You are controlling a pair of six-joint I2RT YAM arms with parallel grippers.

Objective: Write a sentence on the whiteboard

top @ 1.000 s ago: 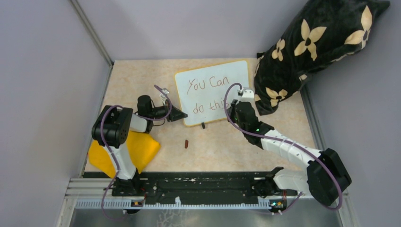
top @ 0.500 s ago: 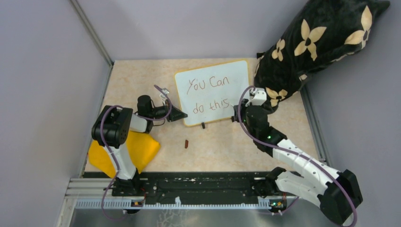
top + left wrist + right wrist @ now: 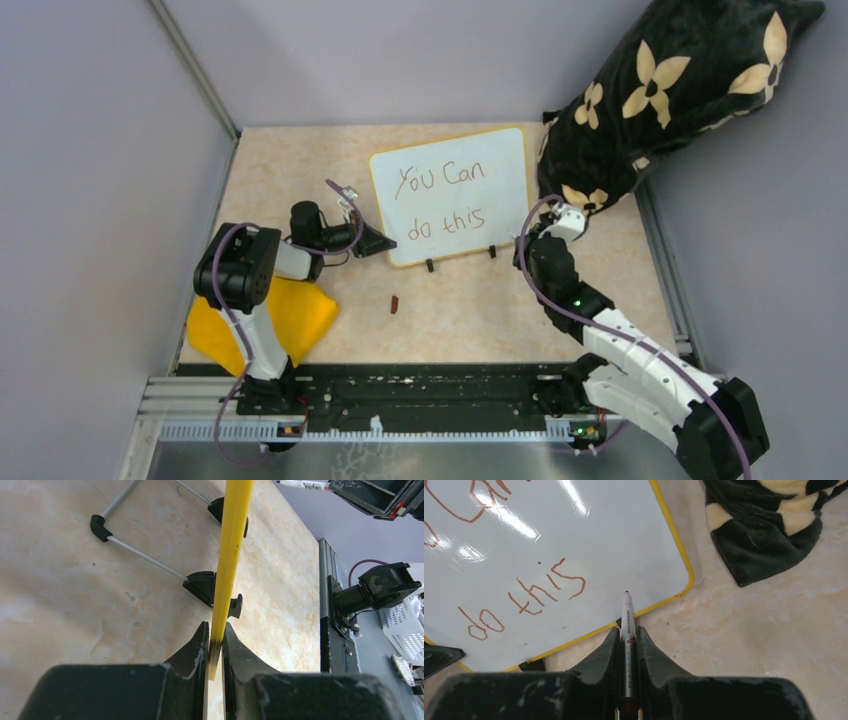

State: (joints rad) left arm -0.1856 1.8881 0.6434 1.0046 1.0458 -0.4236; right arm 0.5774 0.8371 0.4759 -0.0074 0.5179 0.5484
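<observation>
The whiteboard stands tilted on the table, white with a thin yellow frame. The sentence reads "You Can do this" in two thin reddish-brown lines. My left gripper is shut on the board's left edge. The left wrist view shows the yellow frame pinched between the fingers of the left gripper. My right gripper hovers just right of the board's lower right corner, shut on a marker. Its tip points at that corner, right of "do this".
A black cushion with cream flowers lies against the board's right side, close to the right gripper. A yellow cloth sits under the left arm. A small dark cap lies in front of the board's black feet. Walls close in the table.
The right arm has swung right, off the board, uncovering the word "this". The left gripper and the board have not moved.
</observation>
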